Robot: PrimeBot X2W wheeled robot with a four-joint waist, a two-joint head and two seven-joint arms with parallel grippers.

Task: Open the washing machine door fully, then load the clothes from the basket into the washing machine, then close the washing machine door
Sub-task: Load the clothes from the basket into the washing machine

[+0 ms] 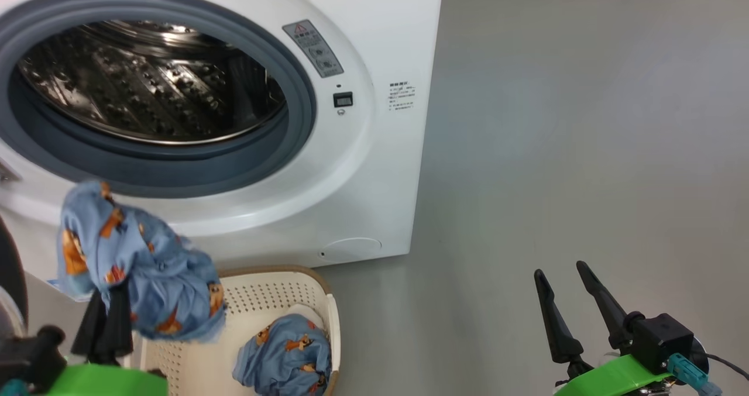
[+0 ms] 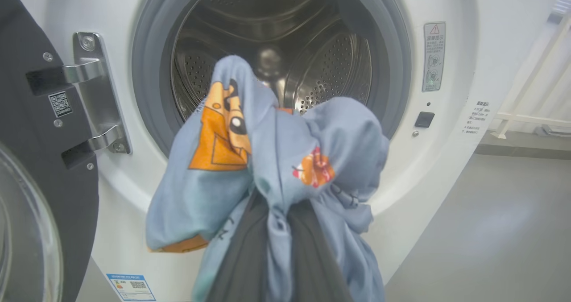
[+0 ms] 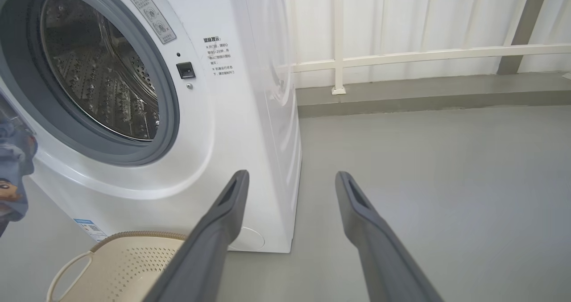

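Holding the first bundle [image 1: 134, 267] of the clothes in the left gripper [image 1: 108, 320], with both dark fingers pressed together on the light blue fabric printed with orange-brown figures. Hides the fingertips in its folds and falls loose on both sides of them. Hangs in the air above the left edge of the basket [image 1: 257, 296], just in front of the lower left part of the grey gasket [image 1: 298, 109], outside the steel drum [image 1: 146, 80]. From the left wrist, covers the lower middle of the drum mouth.

Leaving the second bundle [image 1: 287, 355] inside the basket, crumpled against the right wall, toward the end nearer to the robot. Finds this basket on the grey floor [image 1: 585, 121], close before the front of the washing machine [image 1: 374, 168], below the round opening and to the left of the round flap [image 1: 351, 247]; cannot tell whether touching the machine or not.

Showing the washing machine door [image 2: 26, 137] swung open to the left of the opening, with black inner face and clear glass bowl [image 2: 22, 239] turned to the left wrist camera, fastened by the metal hinge [image 2: 96, 92] at the left edge of the white front.

Carrying nothing in the right gripper [image 1: 560, 270], with the two fingers spread wide apart. Hovers above bare floor, well to the right of the basket and apart from both bundles. In the right wrist view, points past the right front corner of the machine, toward a white railing [image 3: 401, 54] behind.
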